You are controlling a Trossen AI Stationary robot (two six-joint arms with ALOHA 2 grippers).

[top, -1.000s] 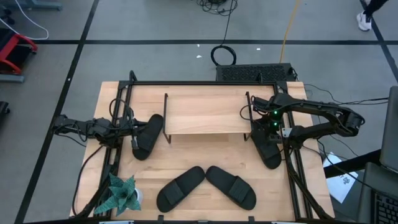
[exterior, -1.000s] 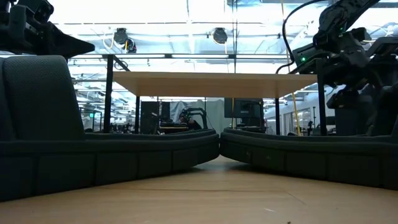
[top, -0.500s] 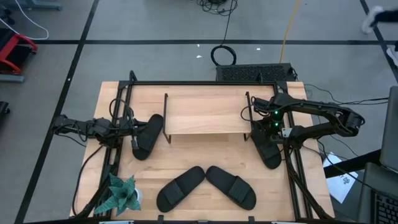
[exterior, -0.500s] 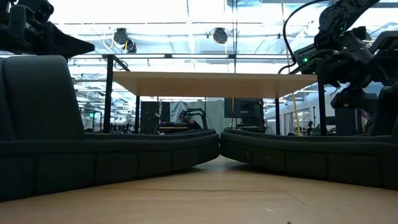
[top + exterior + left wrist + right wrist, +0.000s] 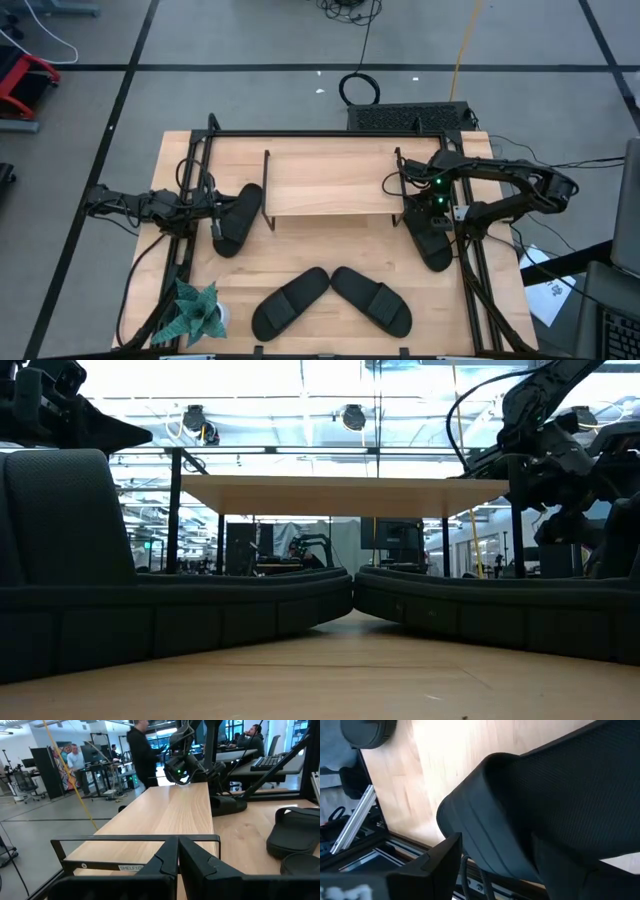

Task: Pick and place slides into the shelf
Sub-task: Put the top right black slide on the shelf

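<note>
At the table's centre: the shelf (image 5: 330,183) stood with its light plank top running left to right in the high view, wire side frames at both ends.
Left end of shelf: a slide (image 5: 236,218) lay just beside the left wire frame, angled toward the lower left of the frame.
Left gripper (image 5: 215,210): clenched tight, fingers pressed together, high above the left slide.
Right end of shelf: another slide (image 5: 428,240) lay against the right wire frame, close to the table's right rail.
Right gripper (image 5: 432,203): fingers partly open over that slide's upper end; in the right wrist view the ribbed strap (image 5: 545,800) filled the space between them.
Lower centre of frame: two more slides (image 5: 290,302) and (image 5: 372,299) lay in a V, heels nearly meeting, apart from the shelf.
Open room: bare wood (image 5: 330,250) stretched between the shelf's front edge and this pair.
Lower left corner: a green paper plant (image 5: 196,312) sat near the table edge.
</note>
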